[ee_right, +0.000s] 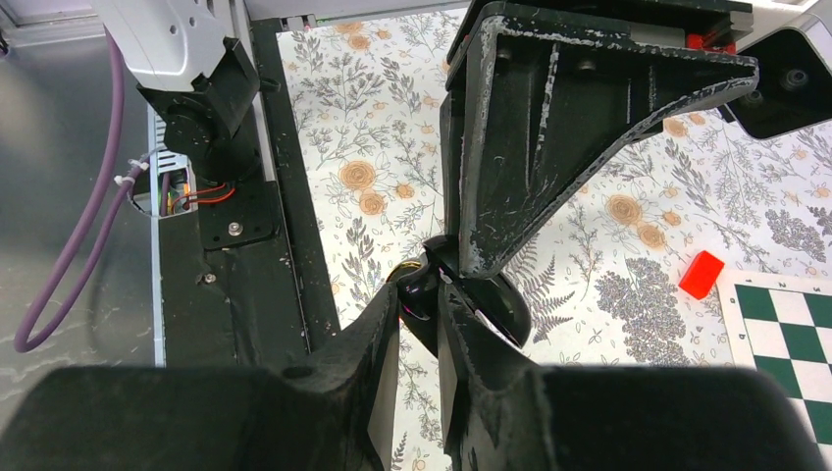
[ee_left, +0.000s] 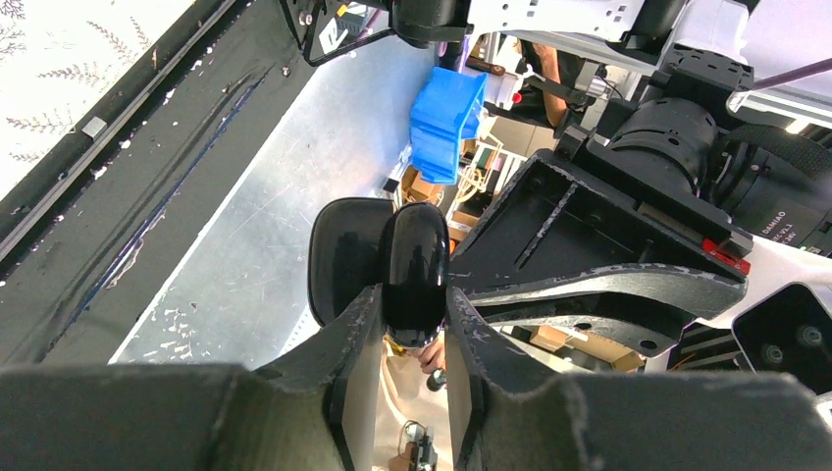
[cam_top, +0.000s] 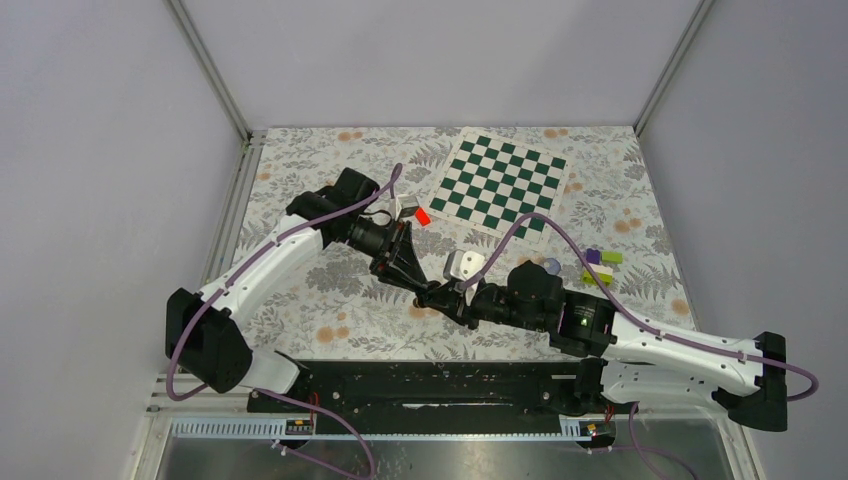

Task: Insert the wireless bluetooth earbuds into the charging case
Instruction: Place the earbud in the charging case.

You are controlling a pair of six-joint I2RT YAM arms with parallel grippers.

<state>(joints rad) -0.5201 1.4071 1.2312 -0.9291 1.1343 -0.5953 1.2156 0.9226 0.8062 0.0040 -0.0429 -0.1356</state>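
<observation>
My left gripper [ee_left: 414, 302] is shut on the charging case [ee_left: 414, 257], a glossy black pebble held in the air, with its open lid [ee_left: 343, 257] beside it. My right gripper [ee_right: 416, 290] is shut on a tiny glossy black earbud [ee_right: 416, 294] and holds it right against the case [ee_right: 508, 312]. In the top view the left gripper [cam_top: 424, 287] and the right gripper [cam_top: 446, 298] meet tip to tip above the floral mat. The case's sockets and the other earbud are hidden.
A red block [cam_top: 422, 215] lies on the floral mat [cam_top: 330, 290] beside a green-and-white checkerboard [cam_top: 497, 183]. Lime-green blocks [cam_top: 611, 257] and a purple block [cam_top: 594, 256] sit at the right. The black base rail [cam_top: 420, 385] runs along the near edge.
</observation>
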